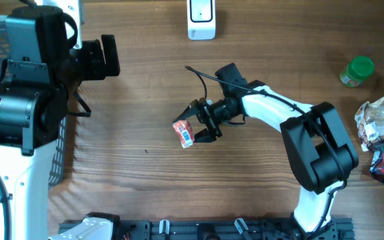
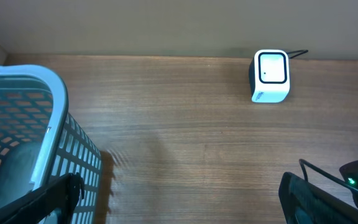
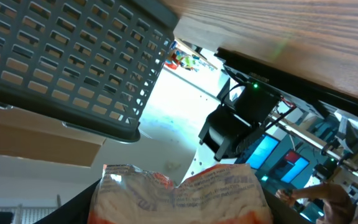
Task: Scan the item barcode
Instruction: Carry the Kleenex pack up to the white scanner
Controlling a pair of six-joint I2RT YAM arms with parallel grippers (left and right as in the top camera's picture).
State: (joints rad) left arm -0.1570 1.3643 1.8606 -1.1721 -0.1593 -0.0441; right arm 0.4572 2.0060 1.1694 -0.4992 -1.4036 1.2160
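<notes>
— Two arms; what are they built of?
— Matte black joints under glossy white shells, on both the left arm (image 1: 19,107) and the right arm (image 1: 319,150). Next in bulk is the grey plastic lattice basket (image 2: 23,118), with square holes and a rounded rim, at the left edge. The left gripper (image 1: 112,56) hangs near it, fingers spread wide with nothing between them.
— Smaller things?
— At the right lies a creased clear plastic bag (image 1: 382,113). At the far edge stands a white rounded plastic scanner box (image 1: 201,17). Near the bag is a green-lidded jar (image 1: 357,72). Smallest is the crinkly red-and-white packet (image 1: 184,133), mid-table, well apart from the scanner. The right gripper (image 1: 193,128) has its fingers closed on it, and the foil bulges between them.
— And the surface?
— A brown wood-grain table (image 1: 145,173), matte, with straight streaks. Past its edge, the right wrist view shows a bright white room with blue-lit screens (image 3: 278,162).
</notes>
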